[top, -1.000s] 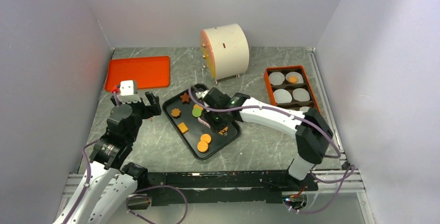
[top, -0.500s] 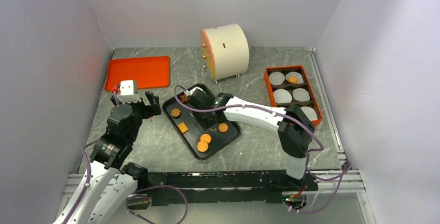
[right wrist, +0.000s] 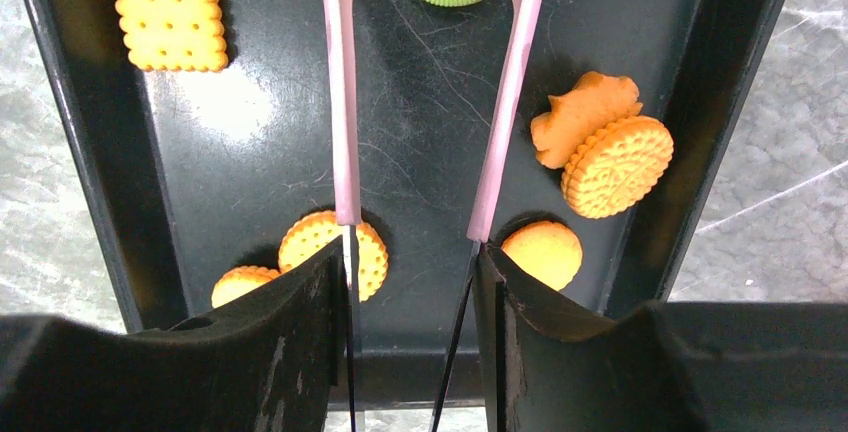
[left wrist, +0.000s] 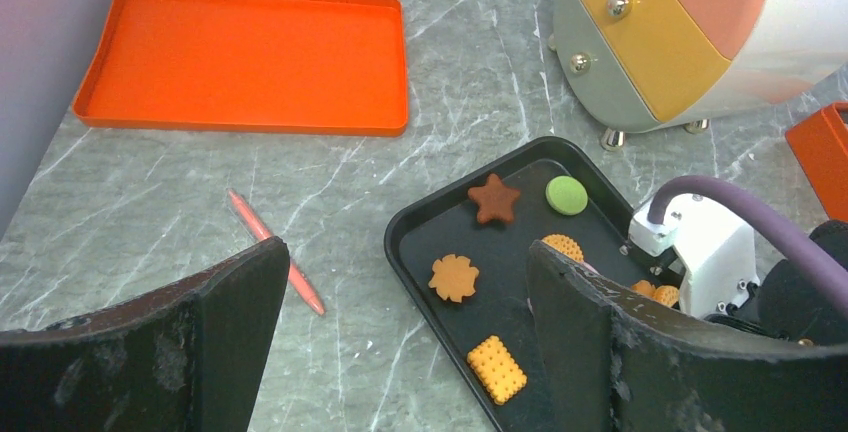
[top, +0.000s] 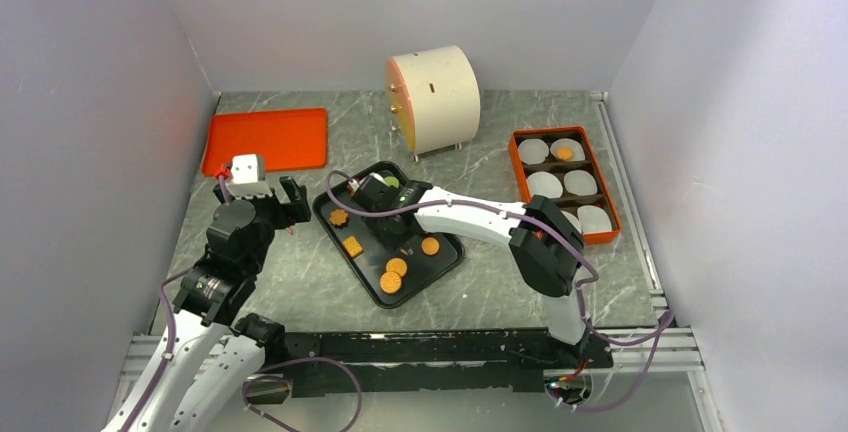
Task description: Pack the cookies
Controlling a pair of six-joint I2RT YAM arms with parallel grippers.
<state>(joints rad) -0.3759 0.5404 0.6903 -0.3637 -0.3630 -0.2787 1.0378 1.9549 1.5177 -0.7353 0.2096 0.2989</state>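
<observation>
**Left arm** point(top: 222, 270): mounted at the near left and raised from its base. The black forearm is angled toward the far side, and a white camera block is carried on the wrist.

**Left gripper** point(top: 291, 202): directed far and right. The dark fingers point(left wrist: 150, 342) are spread wide apart, and nothing is held between them.

**Right arm** point(top: 548, 252): mounted at the near right and bent sharply at a black elbow. The white forearm is stretched leftward toward the middle of the scene, and purple cable is looped along it.

**Right gripper** point(right wrist: 410, 272): pointed downward. The fingers are partly open and clamped on the two arms of the pink tongs point(right wrist: 343, 102). The tong arms are kept slightly apart.
</observation>
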